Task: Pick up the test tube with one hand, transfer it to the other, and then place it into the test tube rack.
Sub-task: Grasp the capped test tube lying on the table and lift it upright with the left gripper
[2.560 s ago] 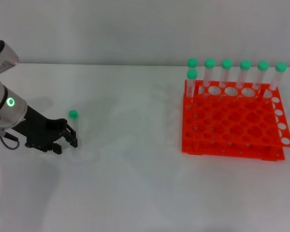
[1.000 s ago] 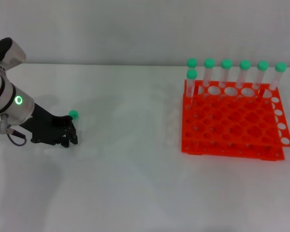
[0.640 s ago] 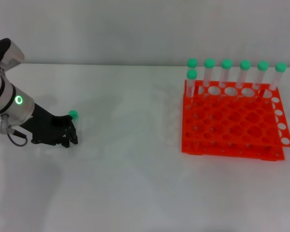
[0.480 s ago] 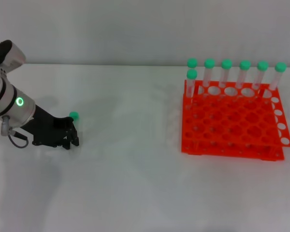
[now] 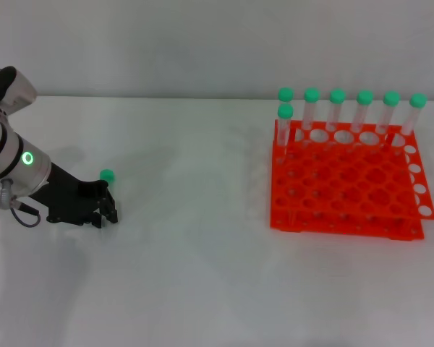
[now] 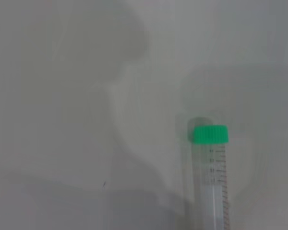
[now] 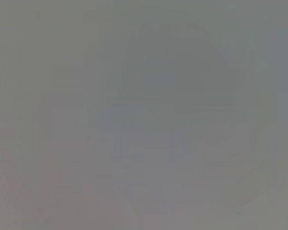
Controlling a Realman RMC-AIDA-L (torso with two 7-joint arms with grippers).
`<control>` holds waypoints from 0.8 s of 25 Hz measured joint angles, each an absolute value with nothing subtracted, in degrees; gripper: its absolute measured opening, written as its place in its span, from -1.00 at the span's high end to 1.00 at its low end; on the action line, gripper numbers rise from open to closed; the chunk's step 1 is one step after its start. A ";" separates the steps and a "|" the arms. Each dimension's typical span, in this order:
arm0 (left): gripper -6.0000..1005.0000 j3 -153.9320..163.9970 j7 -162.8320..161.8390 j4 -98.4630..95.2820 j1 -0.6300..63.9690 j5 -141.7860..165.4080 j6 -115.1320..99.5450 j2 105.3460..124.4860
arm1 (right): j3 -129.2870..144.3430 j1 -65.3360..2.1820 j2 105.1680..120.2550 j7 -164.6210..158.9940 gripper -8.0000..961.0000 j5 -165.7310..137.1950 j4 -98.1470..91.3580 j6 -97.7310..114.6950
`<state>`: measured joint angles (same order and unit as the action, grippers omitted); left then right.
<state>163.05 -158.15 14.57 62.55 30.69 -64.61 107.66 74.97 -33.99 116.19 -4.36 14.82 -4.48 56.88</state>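
The test tube shows in the head view only as a green cap just beyond my left gripper, low over the table's left side. Its black fingers look shut on the tube's clear body. In the left wrist view the test tube runs from its green cap toward the camera, with a faint shadow behind the cap. The orange test tube rack stands far off at the right. My right gripper is out of view, and the right wrist view is plain grey.
Several green-capped tubes stand upright along the rack's back row, with one more at its back left corner. White tabletop lies between the left gripper and the rack. A pale wall runs behind the table.
The left gripper's fingers, spread beside the tube 2.6 s ago, have closed on it. Since then the arm has moved slightly down.
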 joint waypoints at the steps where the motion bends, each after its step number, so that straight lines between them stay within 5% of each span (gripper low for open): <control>1: 0.63 163.05 -158.07 14.56 62.53 30.70 -64.61 107.63 | 74.97 -33.97 116.19 -4.45 -0.71 14.81 -4.48 56.88; 10: 0.53 163.14 -151.83 15.97 62.21 26.47 -63.59 107.46 | 74.98 -33.74 116.19 -4.53 -0.71 14.82 -4.48 56.86; 20: 0.62 163.10 -133.69 20.21 60.88 0.40 -62.73 107.72 | 74.77 -33.77 115.97 -4.57 -0.71 15.05 -4.54 56.86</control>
<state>163.10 -133.69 20.21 60.88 0.40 -62.73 107.72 74.77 -33.77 115.97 -4.57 15.05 -4.54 56.86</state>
